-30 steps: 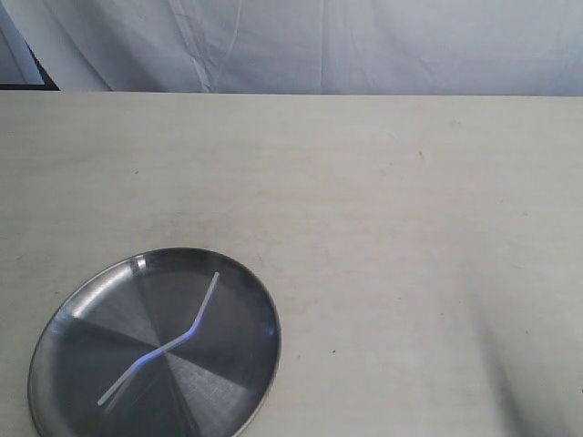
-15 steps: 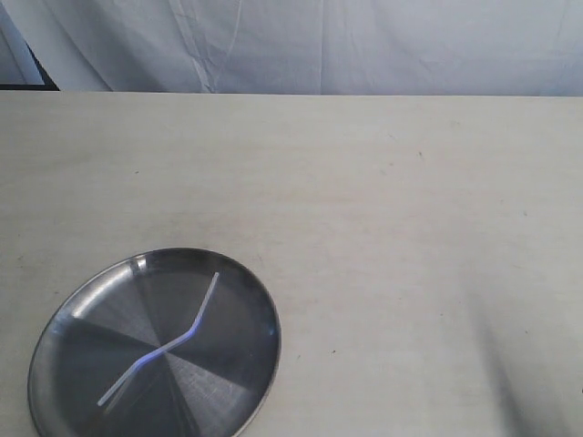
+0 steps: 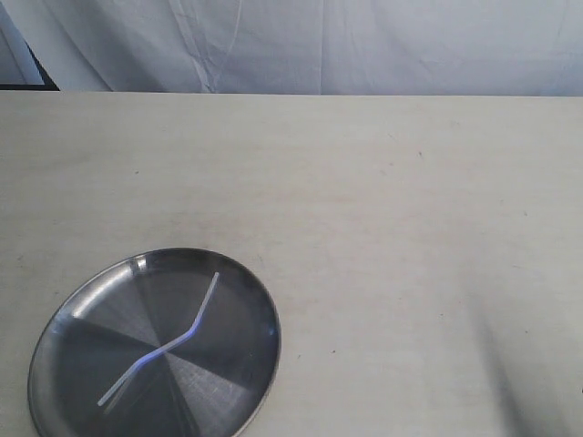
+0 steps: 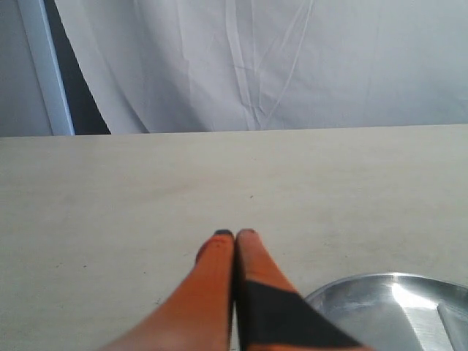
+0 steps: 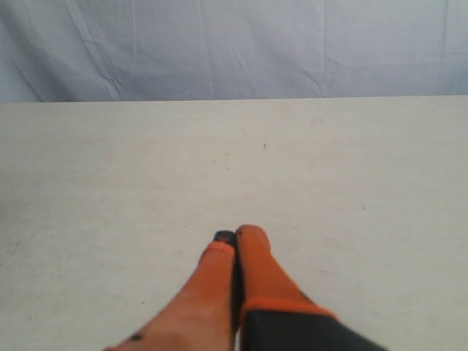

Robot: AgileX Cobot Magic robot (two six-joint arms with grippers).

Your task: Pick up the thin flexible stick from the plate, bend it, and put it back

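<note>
The thin flexible stick (image 3: 173,343), whitish and kinked mid-length, lies across the round steel plate (image 3: 250,296) at the front left of the table. Neither gripper shows in the exterior view. In the left wrist view my left gripper (image 4: 235,234) is shut with nothing between its orange fingers, held over bare table beside the plate's rim (image 4: 344,285); a bit of the stick (image 4: 455,327) shows at the frame's edge. My right gripper (image 5: 235,235) is shut and empty too, over bare tabletop away from the plate.
A pale wooden table (image 3: 383,209) fills the scene. A creased white cloth backdrop (image 3: 319,45) hangs behind its far edge. A dark gap and a white post (image 4: 45,69) stand at the back left.
</note>
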